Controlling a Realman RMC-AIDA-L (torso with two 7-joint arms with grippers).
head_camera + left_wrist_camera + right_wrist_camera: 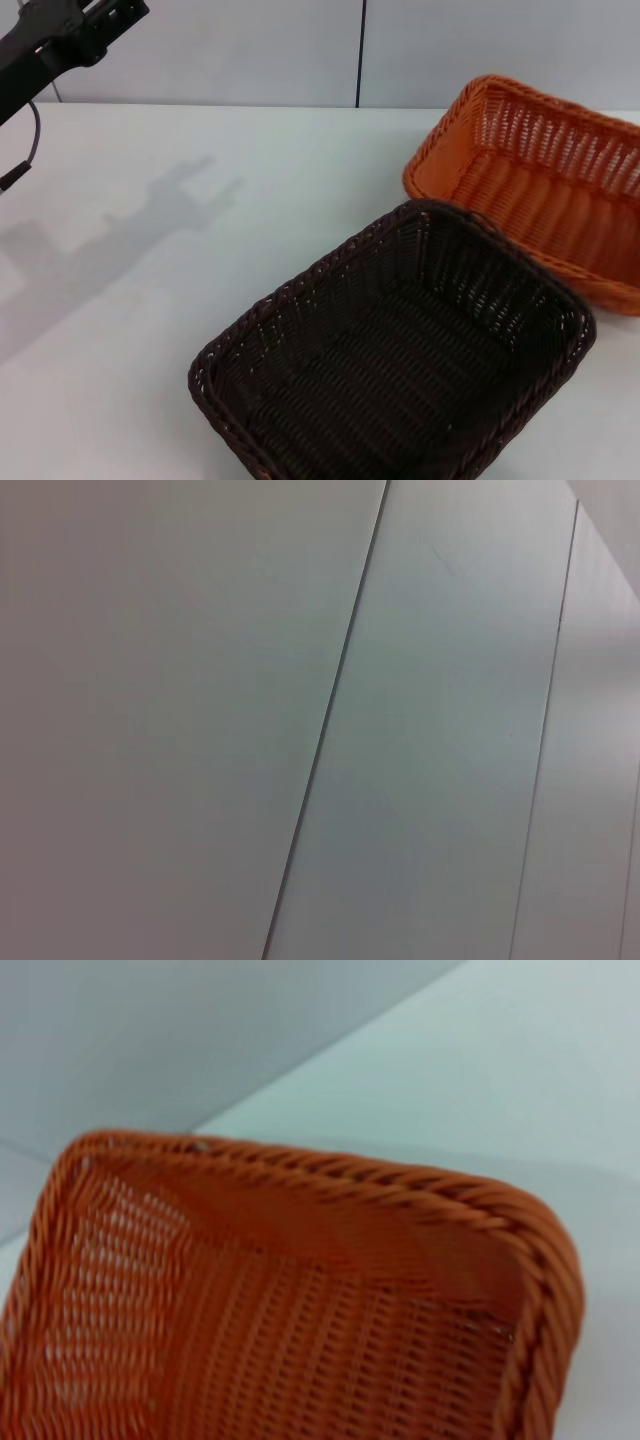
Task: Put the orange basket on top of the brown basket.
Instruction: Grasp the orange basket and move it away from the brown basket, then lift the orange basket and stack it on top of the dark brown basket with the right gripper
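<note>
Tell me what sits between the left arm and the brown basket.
Nothing: in the head view, only bare white table, crossed by the arm's shadow, lies between the raised left arm and the brown basket. The orange basket sits beyond it.

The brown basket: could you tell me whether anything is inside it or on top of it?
The brown basket is empty, with nothing on it. The orange basket sits behind it on the table.

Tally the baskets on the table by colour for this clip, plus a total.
Orange basket: 1
Brown basket: 1
Total: 2 baskets, side by side on the white table, not yet stacked.
</note>
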